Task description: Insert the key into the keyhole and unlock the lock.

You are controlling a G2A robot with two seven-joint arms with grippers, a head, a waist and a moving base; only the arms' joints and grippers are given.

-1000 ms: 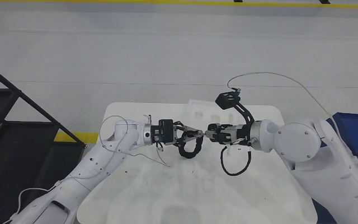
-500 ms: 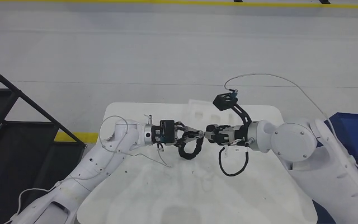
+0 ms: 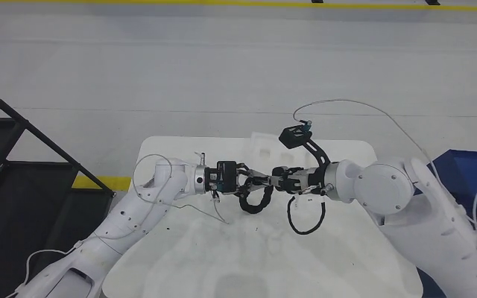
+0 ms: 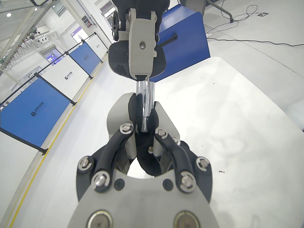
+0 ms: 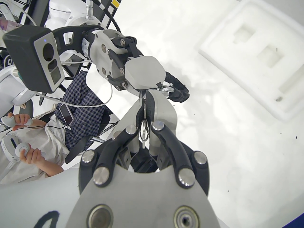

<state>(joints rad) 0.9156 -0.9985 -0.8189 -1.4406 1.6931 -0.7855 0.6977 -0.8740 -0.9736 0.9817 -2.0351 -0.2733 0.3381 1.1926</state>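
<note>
Both arms meet above the middle of the white table (image 3: 246,253). My left gripper (image 4: 143,105) is shut on the lock's chrome cylinder (image 4: 145,96), and the lock's black cable loop (image 3: 253,200) hangs below it. My right gripper (image 5: 144,103) is shut on the thin metal key (image 5: 144,111), its ring (image 5: 143,129) lying between the fingers. The key's tip sits at the end of the cylinder, facing the left gripper (image 5: 158,85). How deep it goes is hidden. In the top view the left gripper (image 3: 257,179) and the right gripper (image 3: 276,179) are nearly touching.
A white foam tray (image 5: 256,55) with recessed pockets lies at the table's far edge, beyond the grippers. A black cable loop (image 3: 305,217) hangs under the right wrist. A seated person (image 5: 78,110) with hand controllers is beside the table.
The right arm has slid toward the left gripper, closing the small gap between key and lock. The left arm has shifted slightly toward it too.
</note>
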